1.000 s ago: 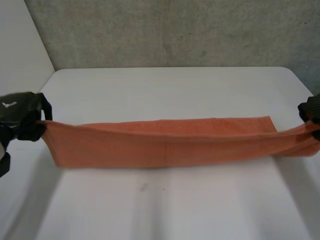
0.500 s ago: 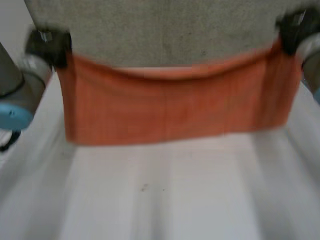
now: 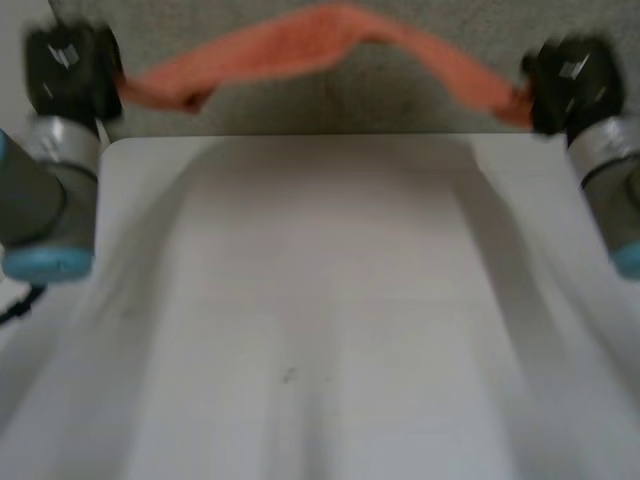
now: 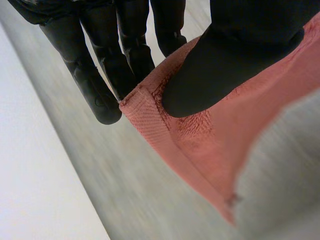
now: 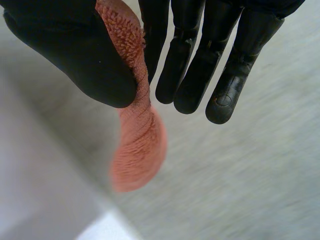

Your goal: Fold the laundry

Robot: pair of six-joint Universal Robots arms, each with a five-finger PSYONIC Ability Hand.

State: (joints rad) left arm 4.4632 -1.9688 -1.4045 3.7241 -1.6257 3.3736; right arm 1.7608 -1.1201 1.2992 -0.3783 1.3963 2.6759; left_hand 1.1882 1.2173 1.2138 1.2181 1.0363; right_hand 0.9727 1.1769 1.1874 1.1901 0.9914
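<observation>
Towel: an orange towel (image 3: 320, 35) hangs in the air as a narrow band between the two hands, over the far edge of the bench (image 3: 320, 300). Its middle arches upward, and the whole cloth is lifted off the bench.
Left hand: the left hand (image 3: 62, 62) is raised over the far left corner of the bench and holds the left end of the towel.
Left fingers: in the left wrist view the thumb presses a hemmed corner of the towel against the straight fingers (image 4: 132, 45), so they pinch the cloth.
Right hand: the right hand (image 3: 570, 78) is raised over the far right corner of the bench and holds the right end of the towel.
Right fingers: in the right wrist view the thumb and the nearest of the fingers (image 5: 152, 35) pinch the towel, which is bunched here into a thin twisted strip. A loose tip hangs below the thumb. The other fingers are straight and close together.
Arms: the left arm (image 3: 45, 190) and the right arm (image 3: 610, 170) stand at the left and right edges of the bench.
Wall: a grey wall (image 3: 330, 100) rises behind the far edge.
</observation>
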